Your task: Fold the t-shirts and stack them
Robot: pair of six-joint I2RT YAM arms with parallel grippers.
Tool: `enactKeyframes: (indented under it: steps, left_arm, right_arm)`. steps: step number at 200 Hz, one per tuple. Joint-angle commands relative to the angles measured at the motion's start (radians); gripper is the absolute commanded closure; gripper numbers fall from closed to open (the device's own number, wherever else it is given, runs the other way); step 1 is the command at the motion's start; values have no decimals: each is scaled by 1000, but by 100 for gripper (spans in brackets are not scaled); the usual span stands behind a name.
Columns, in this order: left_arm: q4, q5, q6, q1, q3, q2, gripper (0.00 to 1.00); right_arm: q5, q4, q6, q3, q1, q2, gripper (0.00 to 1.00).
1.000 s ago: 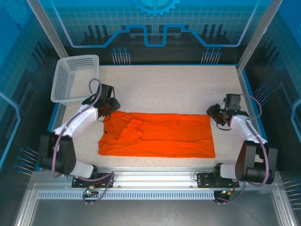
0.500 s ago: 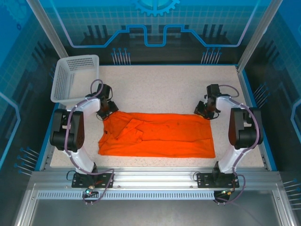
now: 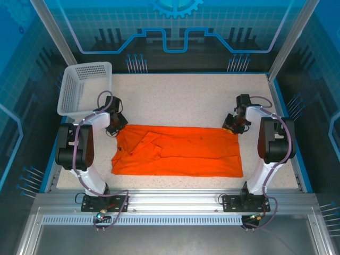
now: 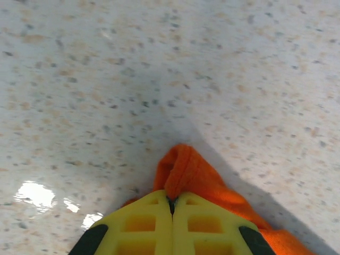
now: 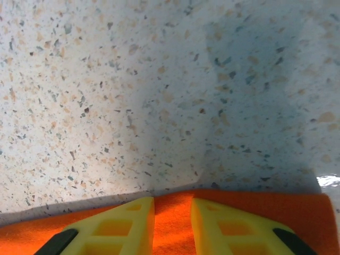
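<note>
T-shirt (image 3: 178, 151) — left gripper (image 4: 171, 198) pinches one corner; right gripper (image 5: 172, 202) seemingly straddles another.

Bright orange t-shirt (image 3: 178, 151) lay flat on the speckled table (image 3: 186, 98), folded into a long strip running left to right. Its left end was rumpled, with the far-left corner bunched into a small peak.

White-and-black arms (image 3: 91, 119) trail purple cables (image 3: 100, 100) and end in yellow, grid-patterned jaws.
</note>
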Motion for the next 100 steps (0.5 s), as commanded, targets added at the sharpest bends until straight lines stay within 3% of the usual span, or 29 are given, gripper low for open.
enactKeyframes:
  steps: [1,31,43,66,100]
  left_arm:
    - [-8,-114,-27,17,-27,-37,89]
    - [-23,-88,-27,19,2,-37,79]
    - [-40,-80,-24,19,21,-55,65]
    - [-60,-66,-27,14,34,-140,50]
    - [-120,-85,-48,-47,30,-283,36]
  right_arm:
    - [26,-23,25,1,-32,23,72]
    - [-16,-1,23,-8,-40,6,65]
    - [-40,29,28,-34,-41,-40,58]
    - [-70,106,20,-98,-31,-172,44]
    - [-124,239,-44,-170,83,-347,35]
